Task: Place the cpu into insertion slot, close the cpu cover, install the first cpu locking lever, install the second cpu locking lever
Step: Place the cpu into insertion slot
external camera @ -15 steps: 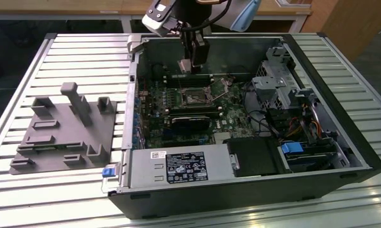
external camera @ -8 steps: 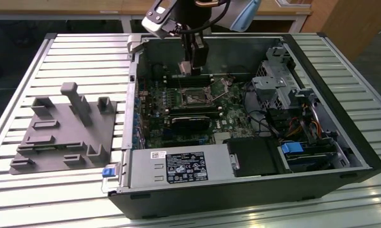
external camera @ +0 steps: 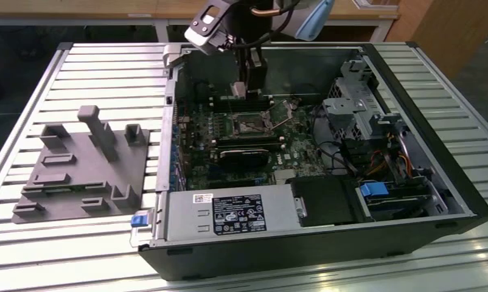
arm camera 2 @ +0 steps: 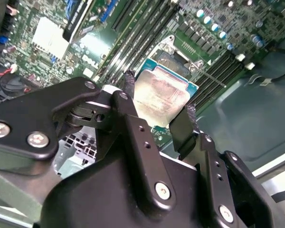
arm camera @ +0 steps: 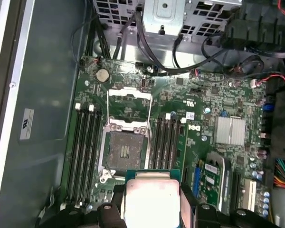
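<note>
i hold small flat square silver-topped cpu (arm camera: 152,199) clamped in black gripper (arm camera 2: 159,99), above green board (arm camera: 206,118) inside open computer case (external camera: 309,252); empty square black insertion slot (arm camera: 125,151) lies near, between chip and flipped-open thin silvery cpu cover (arm camera: 128,100).

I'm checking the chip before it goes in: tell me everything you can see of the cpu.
The cpu is a flat square chip with a dull, faintly smudged silver-grey metal top on a green rim. It is clamped by two opposite edges between the black fingers of the gripper, with its top face toward both wrist cameras. It is held above the motherboard and is not yet in the open insertion slot.
</note>
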### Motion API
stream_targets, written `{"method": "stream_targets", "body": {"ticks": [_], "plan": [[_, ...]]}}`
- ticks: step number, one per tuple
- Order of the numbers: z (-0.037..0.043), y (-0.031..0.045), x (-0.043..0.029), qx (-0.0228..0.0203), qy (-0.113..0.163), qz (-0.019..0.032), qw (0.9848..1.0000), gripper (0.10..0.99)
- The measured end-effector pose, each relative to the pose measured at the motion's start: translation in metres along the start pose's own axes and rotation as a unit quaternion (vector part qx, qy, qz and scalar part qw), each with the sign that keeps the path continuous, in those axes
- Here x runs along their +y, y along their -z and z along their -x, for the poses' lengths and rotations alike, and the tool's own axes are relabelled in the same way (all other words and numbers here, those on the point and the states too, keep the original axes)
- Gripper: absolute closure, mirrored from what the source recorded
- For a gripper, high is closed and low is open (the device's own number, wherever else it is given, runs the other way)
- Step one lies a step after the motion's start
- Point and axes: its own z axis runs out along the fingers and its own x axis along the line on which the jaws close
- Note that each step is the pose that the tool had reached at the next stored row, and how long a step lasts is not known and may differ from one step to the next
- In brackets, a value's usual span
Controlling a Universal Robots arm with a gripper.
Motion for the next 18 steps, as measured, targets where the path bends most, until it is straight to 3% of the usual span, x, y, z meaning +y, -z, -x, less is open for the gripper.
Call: {"method": "stream_targets", "body": {"ticks": [3,8,15,18], "plan": [[-0.0001,-0.0047,0.0028,0.0017,0.0,0.0002,1.0,0.545],[-0.0001,-0.01,0.0037,0.0145,-0.01,0.0014,0.9998,0.545],[-0.0006,-0.0218,0.0079,0.0142,-0.013,0.001,0.9998,0.545],[-0.0006,-0.0228,0.008,0.0141,-0.013,0.0009,0.9998,0.545]]}}
